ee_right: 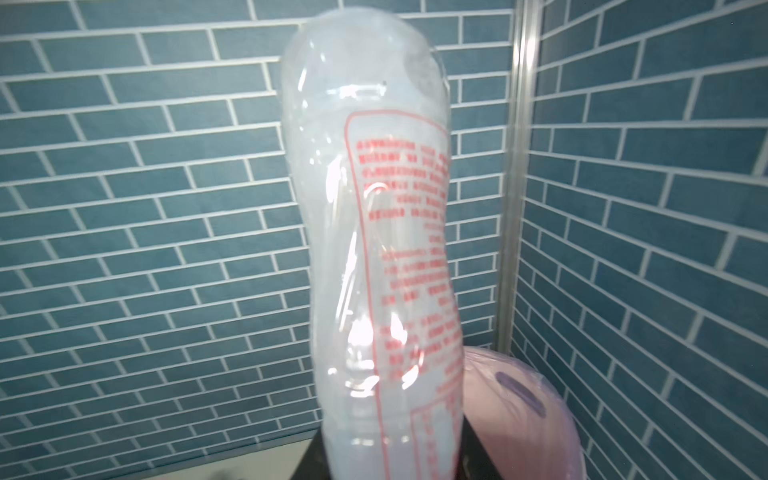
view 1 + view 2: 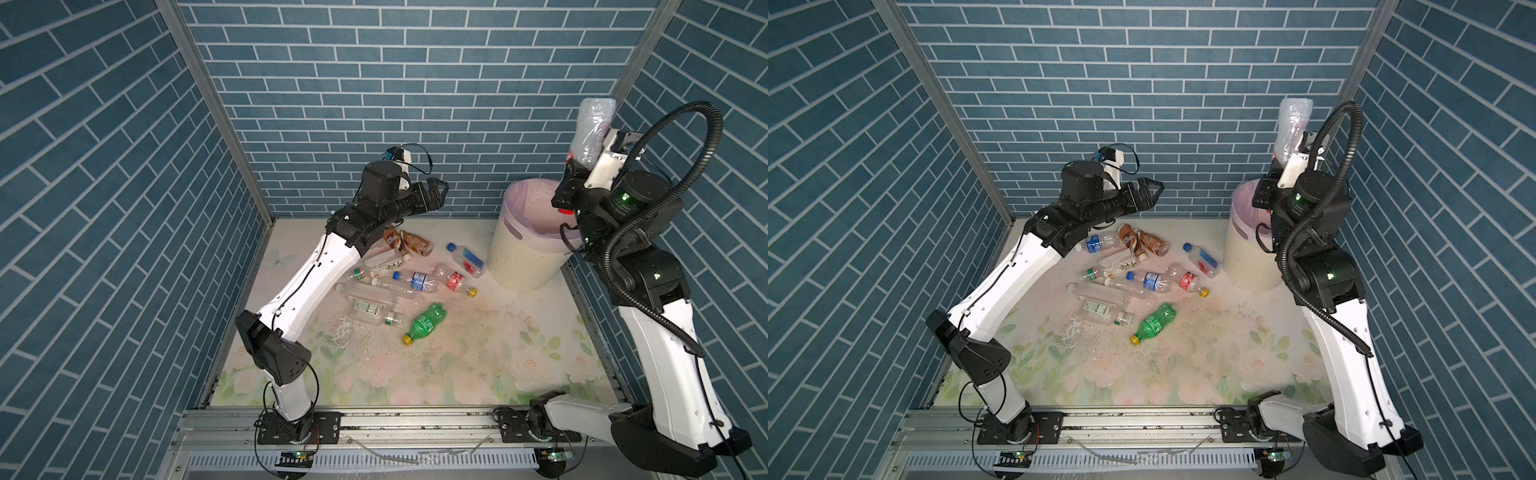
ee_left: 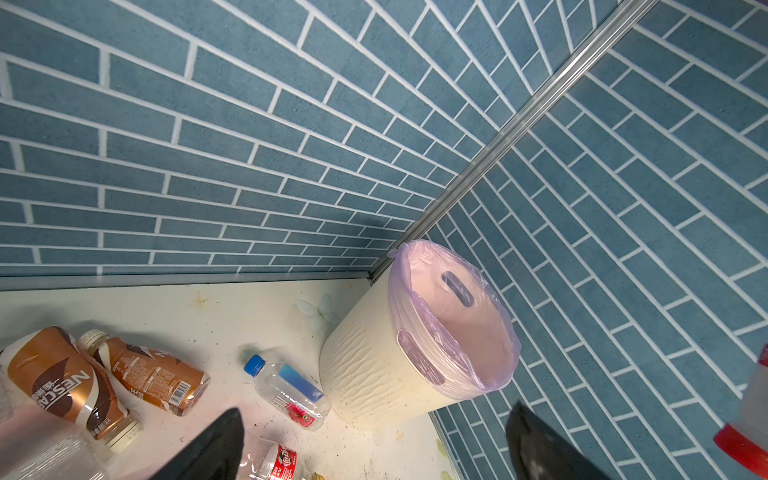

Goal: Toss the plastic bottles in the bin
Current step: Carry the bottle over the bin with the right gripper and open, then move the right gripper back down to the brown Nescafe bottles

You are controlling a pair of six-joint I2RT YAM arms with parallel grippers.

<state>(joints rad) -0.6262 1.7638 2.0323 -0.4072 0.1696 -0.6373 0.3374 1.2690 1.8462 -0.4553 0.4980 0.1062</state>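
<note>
Brick booth [image 2: 374,83]: clear bottle [image 2: 592,124] clamped in right tool [image 2: 578,168].

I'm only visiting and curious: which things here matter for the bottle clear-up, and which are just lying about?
Part of the job: raised clear bottle, green bottle, two brown bottles, other clear bottles, bin.
Just lying about: white crumbs, floral mat, clear strips on the front rail.

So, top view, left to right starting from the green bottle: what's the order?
green bottle → blue-capped bottle → bin → clear bottle held aloft. The red-label bottle overlaps the first two, so it is left out.
</note>
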